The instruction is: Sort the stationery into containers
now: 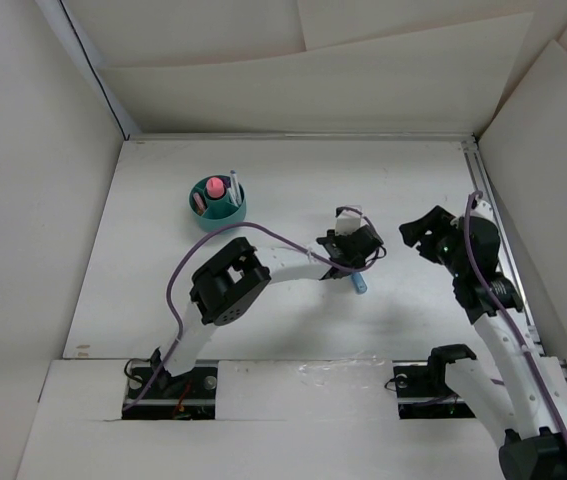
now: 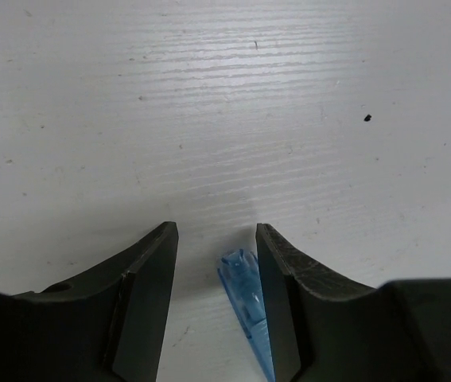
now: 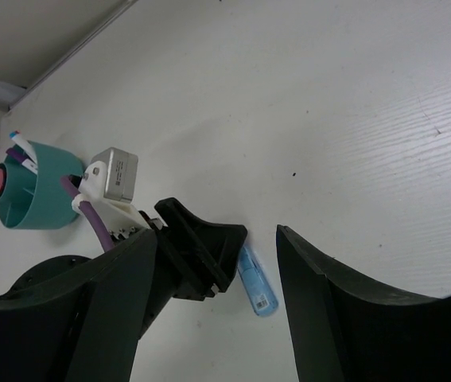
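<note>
A short blue stubby piece (image 1: pixel 360 285) lies flat on the white table. My left gripper (image 1: pixel 352 264) is low over it and open. In the left wrist view the blue piece (image 2: pixel 245 294) lies between the jaws of the left gripper (image 2: pixel 215 231), against the right finger, with a gap on the left. The teal cup (image 1: pixel 217 203) stands at the back left, holding a pink stubby piece (image 1: pixel 215 187) and white pens (image 1: pixel 233 188). My right gripper (image 1: pixel 415 236) is open and empty, to the right. The right wrist view shows the blue piece (image 3: pixel 257 285) and the cup (image 3: pixel 38 191).
White walls enclose the table on the left, back and right. A metal rail (image 1: pixel 493 215) runs along the table's right edge. The left arm's purple cable (image 1: pixel 178 280) loops over the table between the cup and the arm.
</note>
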`<state>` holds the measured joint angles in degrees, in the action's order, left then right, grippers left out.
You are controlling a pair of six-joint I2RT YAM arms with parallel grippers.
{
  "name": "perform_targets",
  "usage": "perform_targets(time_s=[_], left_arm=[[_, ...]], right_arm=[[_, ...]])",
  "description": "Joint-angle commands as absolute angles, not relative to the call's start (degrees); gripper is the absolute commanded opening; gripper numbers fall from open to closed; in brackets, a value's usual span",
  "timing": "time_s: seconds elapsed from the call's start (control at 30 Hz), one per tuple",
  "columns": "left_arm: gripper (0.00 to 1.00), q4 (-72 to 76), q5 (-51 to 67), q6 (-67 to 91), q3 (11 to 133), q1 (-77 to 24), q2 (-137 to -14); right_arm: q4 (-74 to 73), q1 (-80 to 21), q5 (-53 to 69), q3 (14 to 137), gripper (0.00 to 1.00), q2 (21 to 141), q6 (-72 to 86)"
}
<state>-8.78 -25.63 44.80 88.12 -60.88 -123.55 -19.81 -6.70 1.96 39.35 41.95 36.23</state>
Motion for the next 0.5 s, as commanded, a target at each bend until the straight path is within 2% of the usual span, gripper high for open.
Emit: perform_targets(time_s=[0.0,0.1,0.47], left_arm=[[0.42,-15.6,-28.0,43.2,90.2,-61.1,-123.6],[0.43,-16.9,-24.2,42.7,90.2,-61.7,-123.6],[0.43,-18.2,-22.8,44.6,92.8,-64.3,-126.6]], right_arm=[[-17.5,-6.2,2.7,39.4,0.68,40.7,35.7],[-17.0,-5.7,3.3,39.4,0.68,40.7,35.7],[-15.9,-5.7,6.2,38.2,0.68,38.9,35.7]])
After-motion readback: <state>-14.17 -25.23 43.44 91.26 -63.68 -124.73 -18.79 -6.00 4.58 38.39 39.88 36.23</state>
